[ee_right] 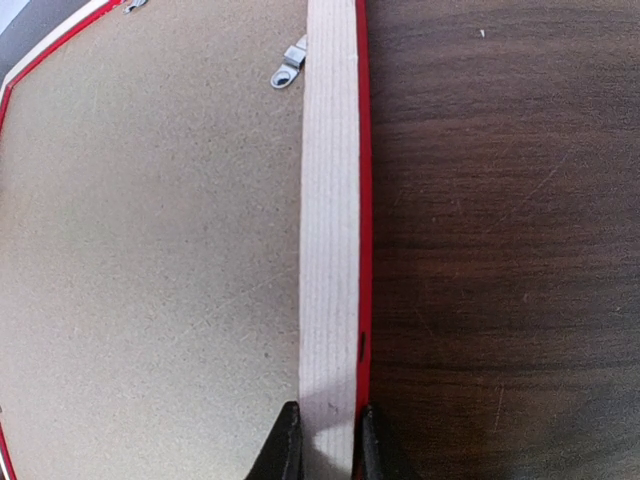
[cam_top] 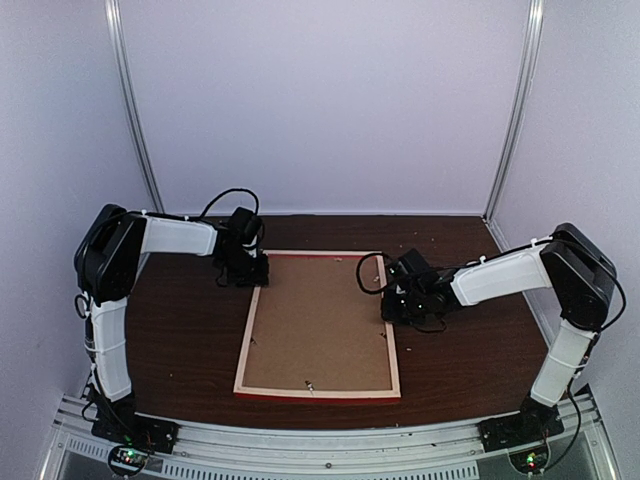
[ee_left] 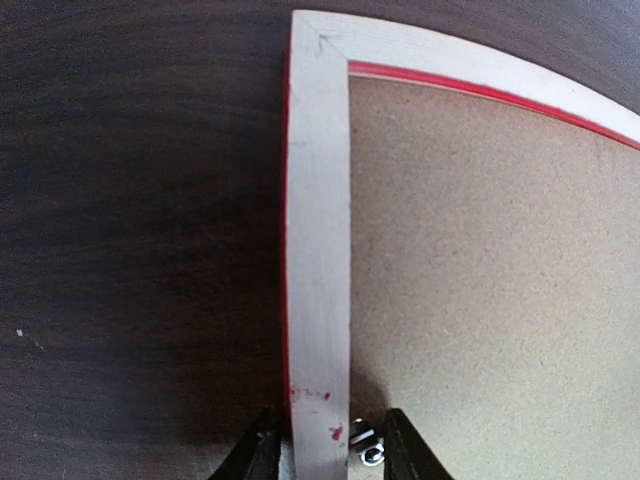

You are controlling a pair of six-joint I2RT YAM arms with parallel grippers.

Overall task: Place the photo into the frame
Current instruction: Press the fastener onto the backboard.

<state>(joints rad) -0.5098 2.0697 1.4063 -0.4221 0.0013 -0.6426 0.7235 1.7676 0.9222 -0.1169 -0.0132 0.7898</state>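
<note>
The left arm rises from its base, bends at a high elbow and runs its white forearm inward. The left gripper point(cam_top: 250, 274) points down at the far left corner of the thin rectangular wooden picture frame point(cam_top: 318, 392). Its jaws stand apart astride the left rail, with a gap on the inner side where a small metal fitting point(ee_left: 365, 448) sits.

The right arm mirrors this pose, its forearm reaching inward to the right rail. The right gripper point(cam_top: 392, 306) is clamped on that rail, one finger on each side of it.

The picture frame lies flat on the dark brown wooden table point(cam_top: 180, 340), pale bare back upward, with only a red edge showing. A plain brown fibreboard backing board point(cam_top: 320, 320) fills its opening; a grey metal turn tab point(ee_right: 288, 68) lies on the board beside the rail.

Whatever lies beneath the board is hidden. Both wrist views cut the fingers off at the bottom edge.
</note>
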